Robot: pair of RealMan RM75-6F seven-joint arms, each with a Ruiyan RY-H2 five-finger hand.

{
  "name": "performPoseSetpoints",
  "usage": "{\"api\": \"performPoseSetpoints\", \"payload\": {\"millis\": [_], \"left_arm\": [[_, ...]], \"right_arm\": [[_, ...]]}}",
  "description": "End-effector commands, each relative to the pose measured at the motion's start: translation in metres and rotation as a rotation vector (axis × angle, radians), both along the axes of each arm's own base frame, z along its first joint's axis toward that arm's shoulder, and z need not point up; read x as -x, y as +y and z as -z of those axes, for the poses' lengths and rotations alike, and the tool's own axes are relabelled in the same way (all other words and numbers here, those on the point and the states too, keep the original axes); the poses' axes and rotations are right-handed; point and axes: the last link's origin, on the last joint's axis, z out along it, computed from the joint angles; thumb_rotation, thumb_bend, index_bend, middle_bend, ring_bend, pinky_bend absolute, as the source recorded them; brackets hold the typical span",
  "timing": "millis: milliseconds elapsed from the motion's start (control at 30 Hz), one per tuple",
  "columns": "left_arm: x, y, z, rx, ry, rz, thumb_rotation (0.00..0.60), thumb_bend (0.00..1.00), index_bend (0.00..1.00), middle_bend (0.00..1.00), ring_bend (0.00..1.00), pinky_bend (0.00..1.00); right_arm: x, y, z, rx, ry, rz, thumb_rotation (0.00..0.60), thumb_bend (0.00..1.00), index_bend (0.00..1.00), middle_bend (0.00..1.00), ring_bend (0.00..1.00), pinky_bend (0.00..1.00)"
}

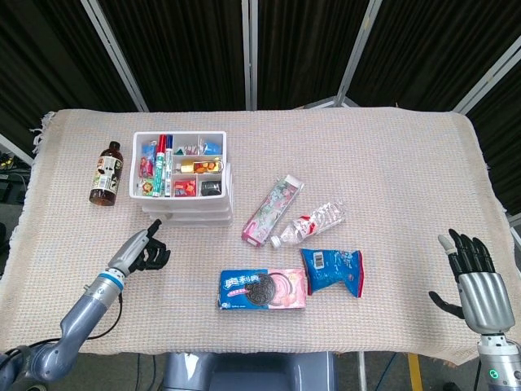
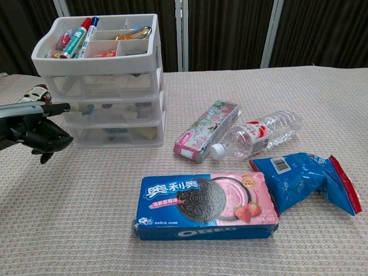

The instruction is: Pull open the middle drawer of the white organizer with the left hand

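Note:
The white organizer [image 1: 183, 204] [image 2: 103, 80] stands at the back left, with pens and small items in its top tray. Its three drawers are pushed in, and the middle drawer [image 2: 112, 109] shows small objects through its clear front. My left hand [image 1: 145, 248] [image 2: 34, 129] is low in front of the organizer's left side. It holds nothing; one finger points straight out at the left end of the middle drawer front and the others are curled in. Contact between that fingertip and the drawer cannot be made out. My right hand [image 1: 476, 281] is held above the table's front right corner, fingers spread and empty.
A brown bottle [image 1: 104, 173] [image 2: 26, 103] lies left of the organizer, behind my left hand. A toothpaste box [image 1: 273, 209] [image 2: 208, 129], a water bottle [image 1: 313, 221] [image 2: 261, 133], a blue snack bag [image 1: 332, 269] [image 2: 305, 181] and an Oreo box [image 1: 262, 289] [image 2: 207, 206] lie mid-table.

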Motion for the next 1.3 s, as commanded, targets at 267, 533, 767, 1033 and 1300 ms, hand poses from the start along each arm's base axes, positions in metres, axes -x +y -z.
{"api": "performPoseSetpoints", "payload": {"millis": [267,533,767,1033,1300], "left_arm": [[-0.017,0.005,0.02,0.04,-0.016,0.008,0.6,0.58,0.01,0.79,0.82,0.65],[-0.023,0.009,0.029,0.046,-0.018,0.01,0.6,0.58,0.01,0.79,0.82,0.65],[-0.03,0.012,0.039,0.058,-0.011,0.02,0.6,0.58,0.01,0.79,0.82,0.65],[-0.036,0.015,0.046,0.071,-0.024,0.016,0.6,0.58,0.01,0.79,0.82,0.65],[-0.041,0.017,0.051,0.078,-0.063,0.005,0.6,0.58,0.02,0.79,0.82,0.65]], "right_arm": [[-0.001,0.0,-0.002,0.003,-0.012,-0.003,0.6,0.06,0.0,0.0,0.0,0.0],[-0.002,0.001,-0.003,0.001,-0.019,-0.009,0.6,0.06,0.0,0.0,0.0,0.0],[-0.002,0.002,-0.004,-0.001,-0.029,-0.01,0.6,0.06,0.0,0.0,0.0,0.0],[-0.002,0.001,-0.006,0.0,-0.036,-0.009,0.6,0.06,0.0,0.0,0.0,0.0],[-0.003,0.002,-0.005,-0.002,-0.035,-0.01,0.6,0.06,0.0,0.0,0.0,0.0]]}}
